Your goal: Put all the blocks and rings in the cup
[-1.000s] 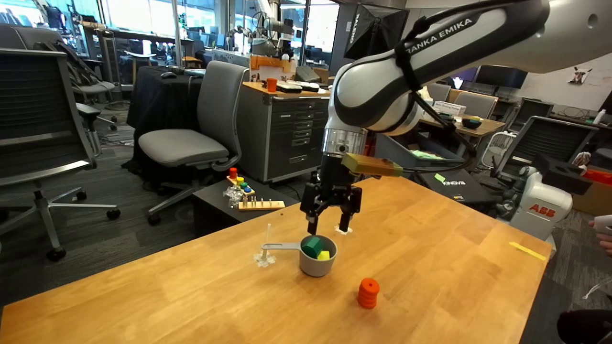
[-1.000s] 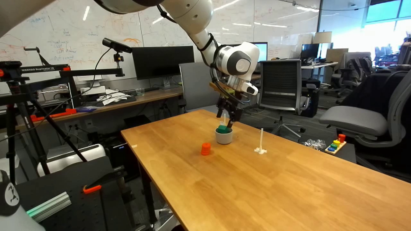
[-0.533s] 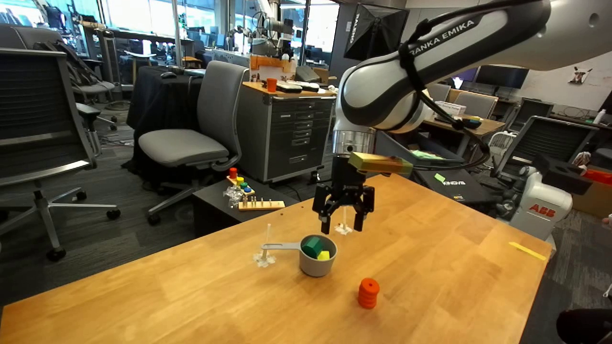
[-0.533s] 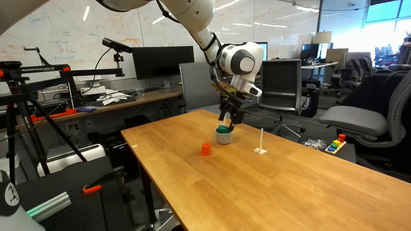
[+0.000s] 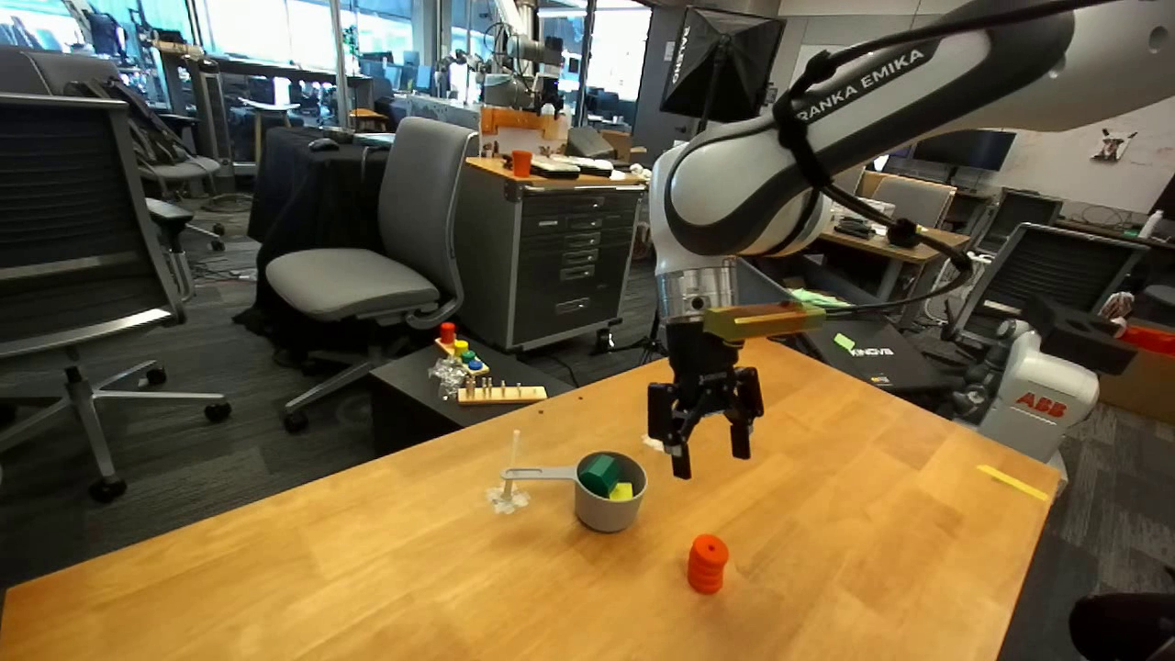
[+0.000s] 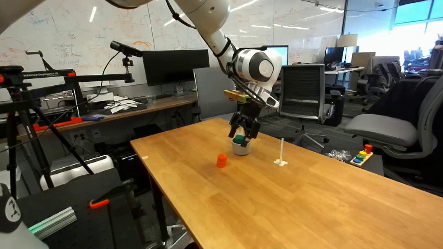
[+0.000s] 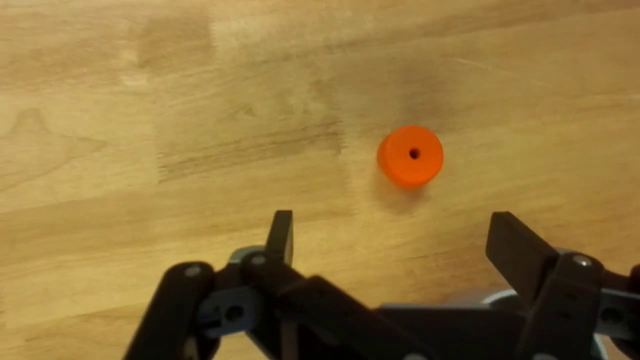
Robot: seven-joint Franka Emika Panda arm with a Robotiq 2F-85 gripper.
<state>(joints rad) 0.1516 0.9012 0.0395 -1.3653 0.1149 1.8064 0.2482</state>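
In an exterior view, the green block and the yellow block already lie in the grey measuring cup; the orange ring stack stands upright on the wooden table, near the measuring cup but apart from it. The blocks look done, then, and the rings are what is left. Counted: one measuring cup, two blocks showing, one stack of perhaps four rings, their edges too merged to be sure. Anything under the blocks is hidden. The Robotiq gripper hangs above the table, its fingers apart and nothing between them.

In an exterior view, only the green block shows above the rim of the measuring cup. The one orange ring stack stands outside.

In the wrist view, that single stack appears from above, one hole in its top, ahead of the spread fingers. A curve of the measuring cup's rim shows behind one finger. Reaching forward and down probably comes next.
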